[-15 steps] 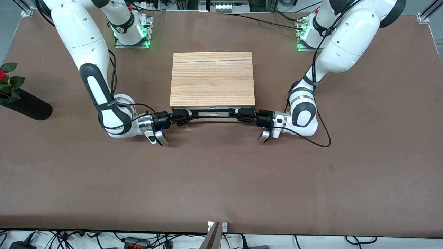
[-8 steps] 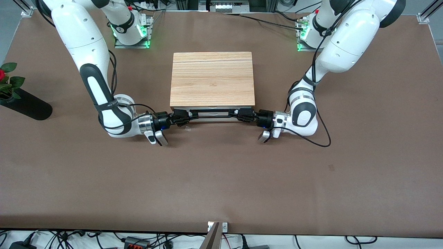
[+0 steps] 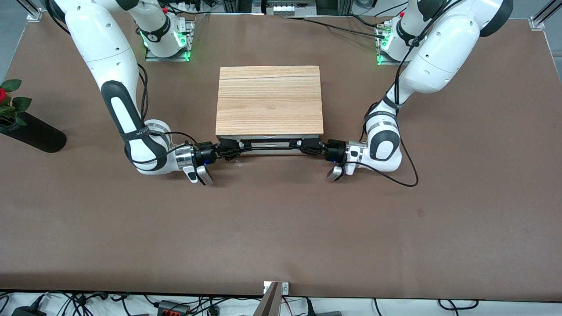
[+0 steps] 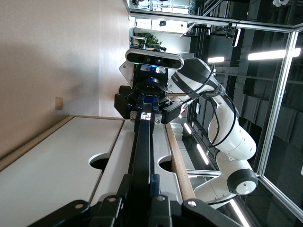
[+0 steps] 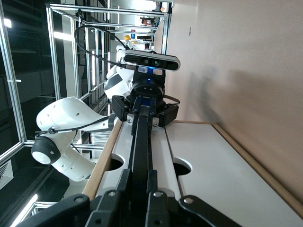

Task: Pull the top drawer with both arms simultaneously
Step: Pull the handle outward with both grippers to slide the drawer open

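Note:
The top drawer [image 3: 268,142] shows as a thin white strip under the striped-wood cabinet top [image 3: 269,101]; none of its inside shows. Its long black bar handle [image 3: 270,148] runs along the front. My right gripper [image 3: 229,148] is shut on the handle's end toward the right arm. My left gripper [image 3: 310,146] is shut on the other end. In the left wrist view my left gripper [image 4: 140,184] clamps the handle [image 4: 143,146], with the white drawer front [image 4: 116,151] beside it. In the right wrist view my right gripper [image 5: 139,178] clamps the handle [image 5: 142,142].
A lower white drawer panel [image 4: 52,175] lies under the top drawer. A black vase with a red flower [image 3: 30,131] lies at the right arm's end of the table. The arm bases [image 3: 167,44] stand farther from the front camera than the cabinet.
The left arm's elbow and wrist have shifted slightly toward the cabinet. Both grippers have closed on the handle. The drawer has not visibly moved.

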Action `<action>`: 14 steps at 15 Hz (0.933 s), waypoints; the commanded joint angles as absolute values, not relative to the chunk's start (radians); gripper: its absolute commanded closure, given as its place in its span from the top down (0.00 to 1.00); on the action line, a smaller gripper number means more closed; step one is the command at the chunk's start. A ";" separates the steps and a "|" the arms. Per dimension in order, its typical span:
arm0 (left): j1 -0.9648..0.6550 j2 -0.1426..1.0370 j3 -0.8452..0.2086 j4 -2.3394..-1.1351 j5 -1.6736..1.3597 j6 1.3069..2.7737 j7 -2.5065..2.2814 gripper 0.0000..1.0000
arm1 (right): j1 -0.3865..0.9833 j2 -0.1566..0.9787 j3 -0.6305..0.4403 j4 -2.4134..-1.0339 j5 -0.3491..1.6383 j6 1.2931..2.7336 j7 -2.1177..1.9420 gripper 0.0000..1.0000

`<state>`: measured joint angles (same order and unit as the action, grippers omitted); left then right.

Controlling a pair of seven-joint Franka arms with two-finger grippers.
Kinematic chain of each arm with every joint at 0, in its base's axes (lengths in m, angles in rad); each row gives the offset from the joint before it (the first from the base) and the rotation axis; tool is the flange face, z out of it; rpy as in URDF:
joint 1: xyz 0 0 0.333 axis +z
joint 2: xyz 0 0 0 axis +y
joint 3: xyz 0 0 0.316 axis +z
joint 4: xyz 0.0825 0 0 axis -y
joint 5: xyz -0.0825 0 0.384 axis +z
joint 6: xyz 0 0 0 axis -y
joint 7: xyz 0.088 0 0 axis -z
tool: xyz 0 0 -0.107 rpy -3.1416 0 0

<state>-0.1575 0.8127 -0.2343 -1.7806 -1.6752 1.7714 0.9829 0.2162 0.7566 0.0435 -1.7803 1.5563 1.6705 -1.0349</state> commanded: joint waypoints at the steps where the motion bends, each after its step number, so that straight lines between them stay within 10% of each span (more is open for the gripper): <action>1: -0.156 0.811 -0.242 -1.786 -1.709 1.752 0.994 0.16 | 0.213 0.747 0.044 -1.792 1.582 1.681 -1.091 0.00; 14: -0.158 0.896 -0.232 -1.648 -1.726 1.839 0.974 0.14 | 0.213 0.802 0.043 -1.672 1.629 1.713 -1.088 0.00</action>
<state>-0.1557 0.8324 -0.2327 -1.7303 -1.6987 1.8047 0.9908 0.2159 0.7693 0.0418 -1.7421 1.5940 1.7066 -1.0410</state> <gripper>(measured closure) 0.815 0.824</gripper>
